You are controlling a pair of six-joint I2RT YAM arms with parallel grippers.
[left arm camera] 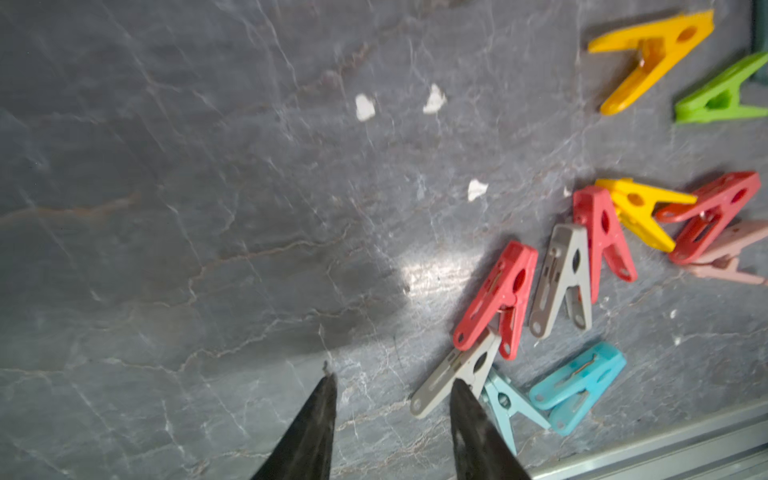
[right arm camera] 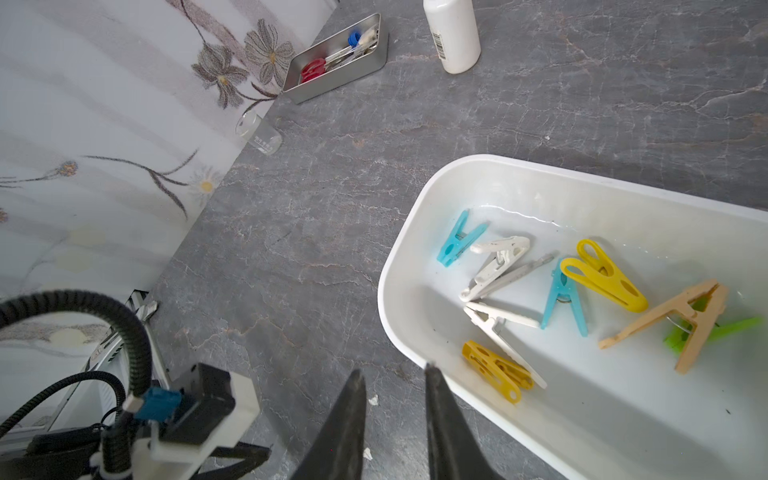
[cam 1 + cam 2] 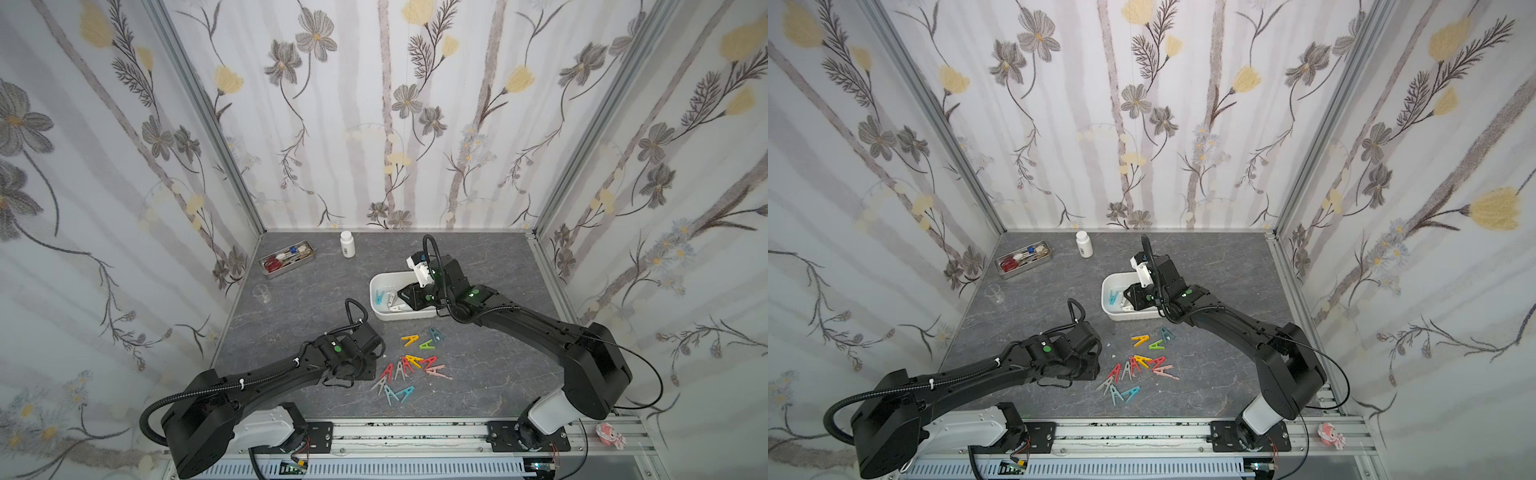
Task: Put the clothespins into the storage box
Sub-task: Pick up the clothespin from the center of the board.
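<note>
Left wrist view: A-shaped plastic clothespins [image 1: 565, 249] on veined slate-like table [image 1: 208, 208]; left tool [image 1: 392, 379], right tool [image 2: 394, 369] apparently gape empty.

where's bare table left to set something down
Bare: the stretch between the metal tray, the beaker and the storage box; also the far corner right of the box. Crowded: the loose clothespins in front of the box.
</note>
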